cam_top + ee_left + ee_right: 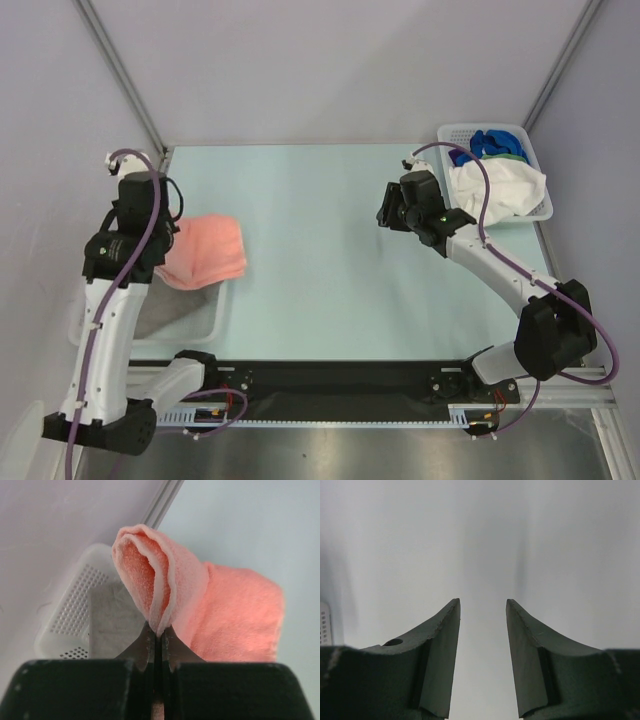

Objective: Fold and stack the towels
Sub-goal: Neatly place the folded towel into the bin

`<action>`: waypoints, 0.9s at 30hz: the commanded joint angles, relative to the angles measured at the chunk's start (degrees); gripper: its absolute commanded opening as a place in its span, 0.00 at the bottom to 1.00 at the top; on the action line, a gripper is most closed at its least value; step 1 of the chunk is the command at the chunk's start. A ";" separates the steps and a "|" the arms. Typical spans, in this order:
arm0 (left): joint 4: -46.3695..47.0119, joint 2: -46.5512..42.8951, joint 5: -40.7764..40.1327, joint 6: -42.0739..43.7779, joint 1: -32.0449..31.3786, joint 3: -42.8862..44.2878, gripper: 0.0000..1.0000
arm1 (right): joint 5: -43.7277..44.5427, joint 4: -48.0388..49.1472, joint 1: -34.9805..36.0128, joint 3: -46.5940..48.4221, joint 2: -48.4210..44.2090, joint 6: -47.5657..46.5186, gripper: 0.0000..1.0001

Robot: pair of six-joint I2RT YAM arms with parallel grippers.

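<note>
Pinching only the folded edge of the pink towel [235,615], left gripper [161,630] fully closed; right gripper [482,610] half-open, empty. Risk: thin hold slips, fold unravels over left-frame basket [70,605]

Left pincer [161,630] tight together, right pincer [483,603] with jaws apart.

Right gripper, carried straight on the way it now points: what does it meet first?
The right gripper, open and empty, faces only a plain pale surface, probably the table; depth is unclear.
</note>
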 commanded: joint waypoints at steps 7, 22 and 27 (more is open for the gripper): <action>17.32 -1.34 12.61 1.54 16.71 -17.13 0.01 | -0.15 2.73 0.29 0.18 1.52 -0.97 0.47; 25.06 0.95 16.93 -2.85 29.29 -30.40 0.00 | -1.82 5.98 0.29 -2.90 3.02 -0.44 0.47; 29.01 2.97 17.90 -5.31 32.62 -35.68 0.01 | -1.82 6.24 0.12 -3.34 3.02 -1.06 0.47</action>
